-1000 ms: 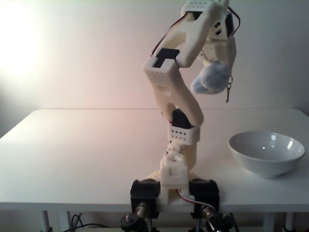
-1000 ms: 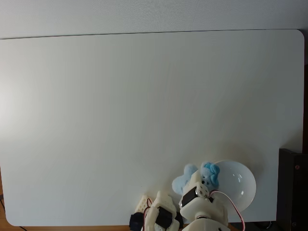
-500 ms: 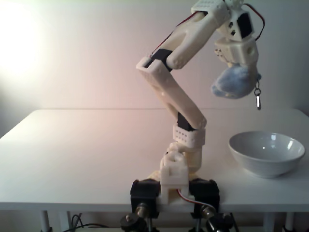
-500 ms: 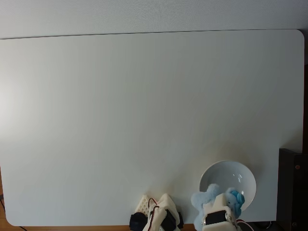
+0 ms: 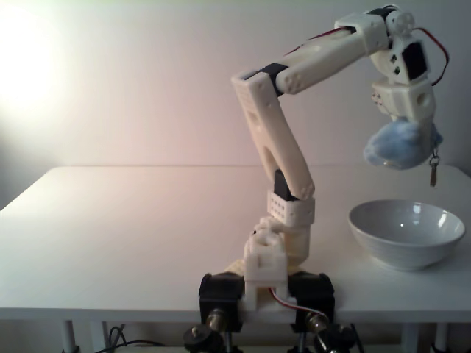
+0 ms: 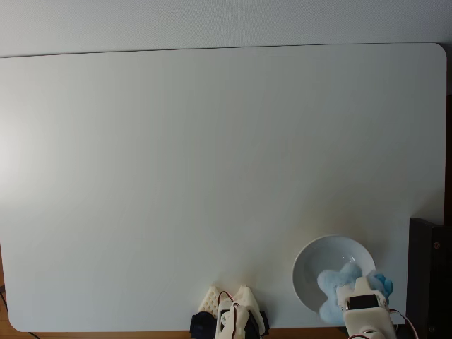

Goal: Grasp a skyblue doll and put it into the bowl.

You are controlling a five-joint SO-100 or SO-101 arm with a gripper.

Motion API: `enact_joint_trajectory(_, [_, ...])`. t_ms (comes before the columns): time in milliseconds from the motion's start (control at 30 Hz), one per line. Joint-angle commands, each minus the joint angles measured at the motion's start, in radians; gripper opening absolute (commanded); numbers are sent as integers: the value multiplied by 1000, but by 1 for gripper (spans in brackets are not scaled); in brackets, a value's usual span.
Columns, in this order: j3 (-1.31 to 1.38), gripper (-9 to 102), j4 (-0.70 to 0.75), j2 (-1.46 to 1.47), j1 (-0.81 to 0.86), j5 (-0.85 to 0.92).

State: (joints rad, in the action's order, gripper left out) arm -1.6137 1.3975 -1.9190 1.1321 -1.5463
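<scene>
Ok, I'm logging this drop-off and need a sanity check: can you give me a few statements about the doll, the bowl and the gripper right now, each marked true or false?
1. The skyblue doll lies inside the bowl. False: it hangs in the air above the bowl.
2. The gripper is shut on the doll. True.
3. The bowl has nothing in it. True.
4. In the fixed view from the front, the bowl stands to the left of the arm's base. False: it stands to the right.
5. A small metal tag dangles below the doll. True.
</scene>
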Motion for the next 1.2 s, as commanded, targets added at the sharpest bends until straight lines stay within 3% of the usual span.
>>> enact_joint_trajectory(0, [6,0,-37,57,6,-2])
enact_joint_trajectory(467, [6,1,-37,193,8,-3])
enact_joint_trajectory(567, [6,5,-37,193,9,-3])
enact_joint_trajectory(700, [8,22,-38,193,9,5])
enact_joint_trajectory(1000, [8,79,-64,192,11,12])
enact_joint_trajectory(1167, [8,93,-64,193,11,12])
